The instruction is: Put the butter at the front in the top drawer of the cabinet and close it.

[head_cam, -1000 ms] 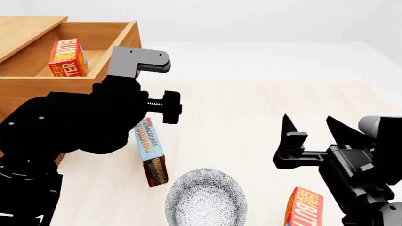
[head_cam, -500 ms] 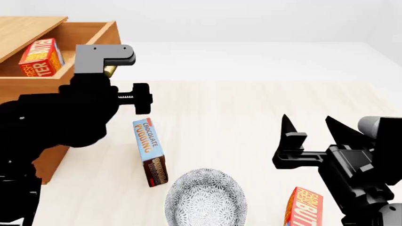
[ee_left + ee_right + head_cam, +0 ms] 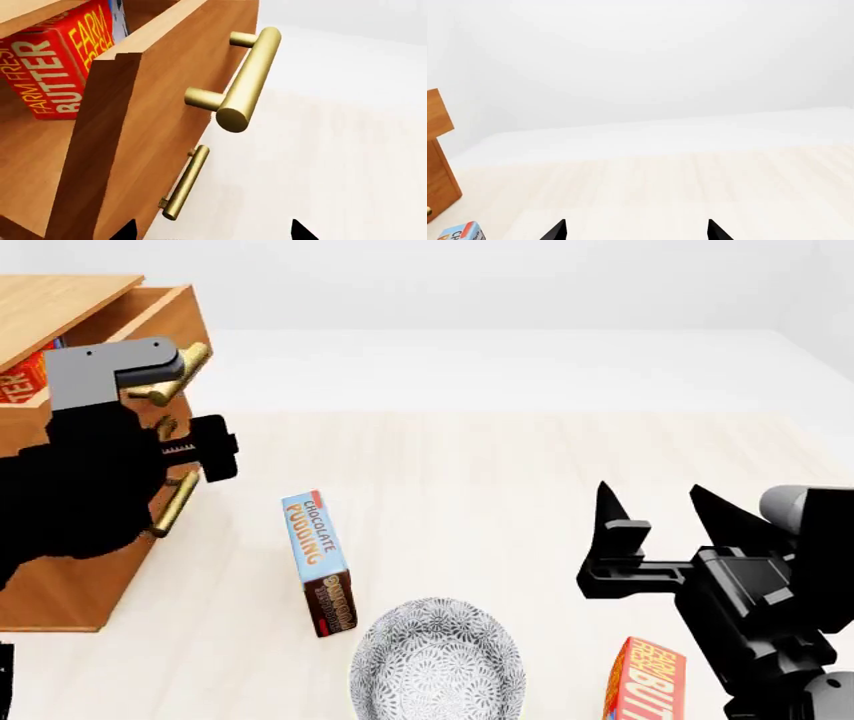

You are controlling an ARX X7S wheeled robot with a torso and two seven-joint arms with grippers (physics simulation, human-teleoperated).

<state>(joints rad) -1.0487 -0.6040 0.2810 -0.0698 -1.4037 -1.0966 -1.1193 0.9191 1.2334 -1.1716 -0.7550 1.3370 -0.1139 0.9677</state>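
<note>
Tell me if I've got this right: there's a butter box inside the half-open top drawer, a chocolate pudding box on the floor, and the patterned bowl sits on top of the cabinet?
Nearly. The bowl isn't on the cabinet; the head view shows it on the pale floor beside the pudding box. The rest holds: the left wrist view shows the butter inside the partly open top drawer.

Two butter cartons [image 3: 646, 680] [image 3: 63, 65], one chocolate pudding box [image 3: 319, 562]. One patterned bowl [image 3: 437, 660]. One cabinet [image 3: 60, 570].
</note>
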